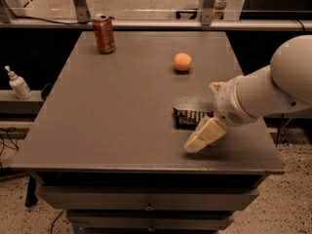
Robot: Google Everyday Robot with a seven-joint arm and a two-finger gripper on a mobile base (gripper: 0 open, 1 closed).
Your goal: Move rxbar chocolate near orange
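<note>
The rxbar chocolate (188, 117), a shiny black wrapper, lies flat on the grey table (112, 111) toward the front right. Its right end is hidden behind my gripper (208, 112). The gripper comes in from the right on a white arm and is open. One cream finger (204, 135) is just in front of the bar, and the other finger's tip (215, 87) shows behind it. The orange (183, 62) sits farther back, well apart from the bar.
A red soda can (104, 33) stands at the table's back left. A white pump bottle (18, 83) stands on a ledge left of the table. A metal rail and posts (207, 6) run behind the table. The front edge is close below the gripper.
</note>
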